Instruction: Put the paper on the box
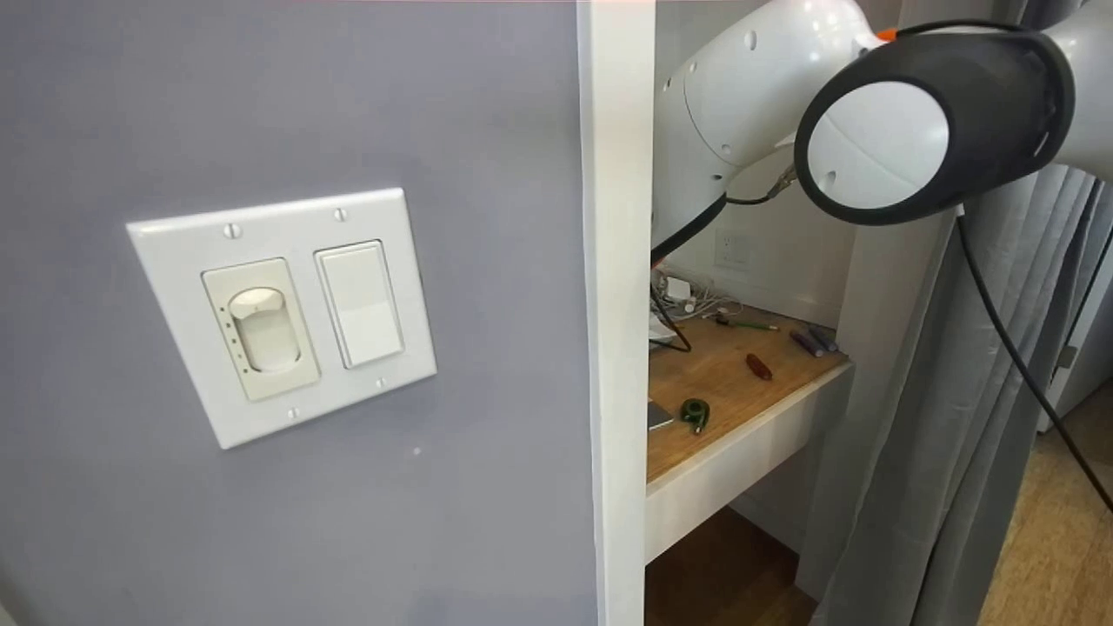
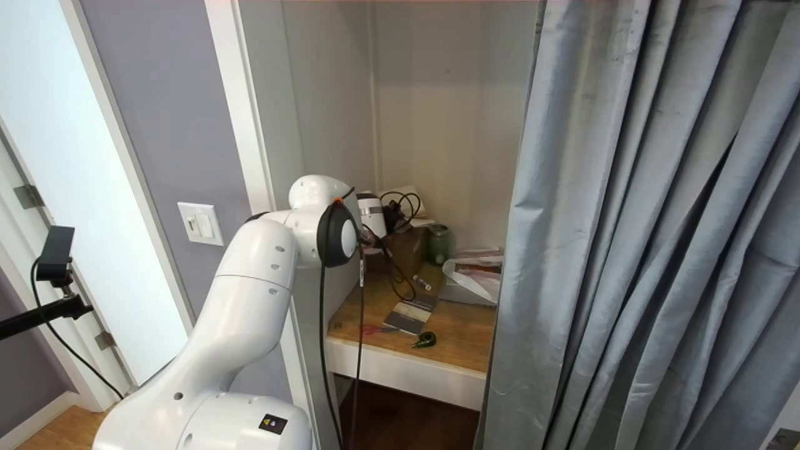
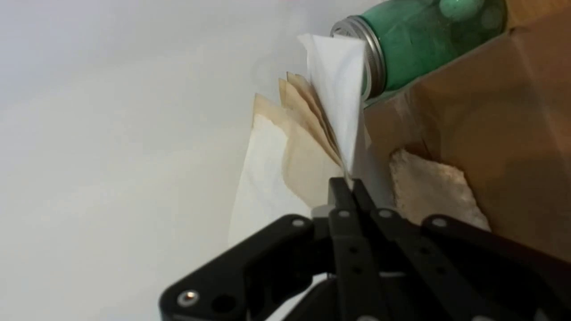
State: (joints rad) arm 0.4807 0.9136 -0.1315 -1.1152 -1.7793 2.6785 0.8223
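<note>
gripper (image 3: 350, 184) pinched tight on paper (image 3: 308, 156), fanned out beyond jaws; box (image 3: 486, 111) to jaws' right in wrist view. placing step, i'd guess; next move: settle paper on box, part jaws.

The curtain (image 2: 581, 219) covered one side of the niche (image 2: 444, 137), leaving a way in along the side wall (image 2: 312, 125), partly filled by the arm (image 2: 253, 294) and its cables (image 2: 360, 312). In the wrist view the green jar (image 3: 424, 44) stood beyond the paper (image 3: 337, 80), just beside the box (image 3: 482, 116). Bare shelf (image 2: 465, 344) lay free between the small green object (image 2: 425, 339) and the curtain.
</note>
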